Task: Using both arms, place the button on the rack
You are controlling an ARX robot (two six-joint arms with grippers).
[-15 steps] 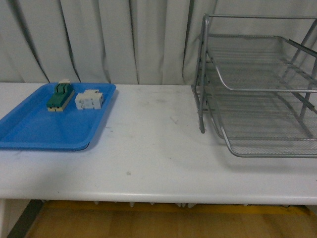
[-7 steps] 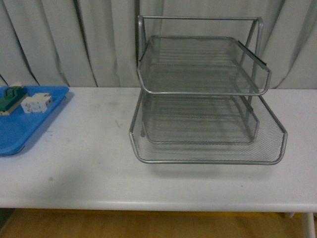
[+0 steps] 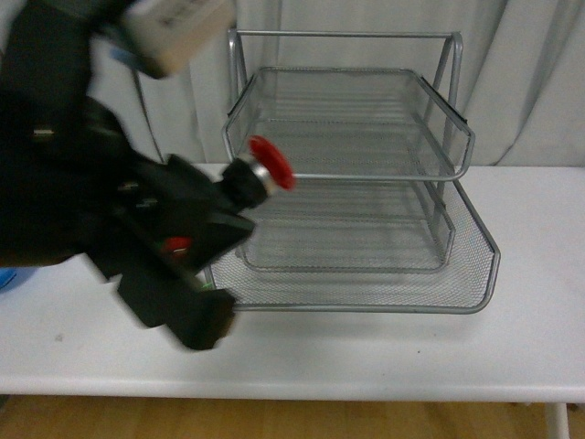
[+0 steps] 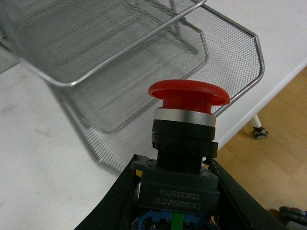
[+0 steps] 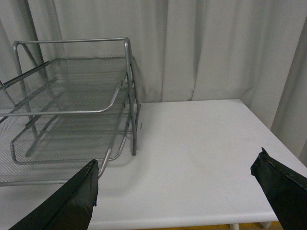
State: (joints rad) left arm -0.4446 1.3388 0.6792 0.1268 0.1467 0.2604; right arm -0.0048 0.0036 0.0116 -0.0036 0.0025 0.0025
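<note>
My left gripper (image 3: pixel 228 197) is shut on the button (image 3: pixel 260 174), whose red cap points toward the silver wire rack (image 3: pixel 347 165). It holds the button in the air at the rack's left front, about level with the upper tray rim. In the left wrist view the button (image 4: pixel 184 139) stands upright between the jaws (image 4: pixel 177 201), its dark body clamped, with the rack (image 4: pixel 120 72) beyond it. My right gripper (image 5: pixel 177 187) is open and empty above the white table, to the right of the rack (image 5: pixel 72 96). It is out of the front view.
The white table (image 3: pixel 366 347) carries the rack in the middle. A grey curtain (image 3: pixel 530 82) hangs behind. The bulky left arm (image 3: pixel 82 183) fills the front view's left side. The table's right edge (image 5: pixel 268 139) and wood floor (image 4: pixel 268 158) show.
The front camera has kept swinging right: the blue tray has almost left the view and the rack has moved slightly left. The left arm with the button has come into the front view.
</note>
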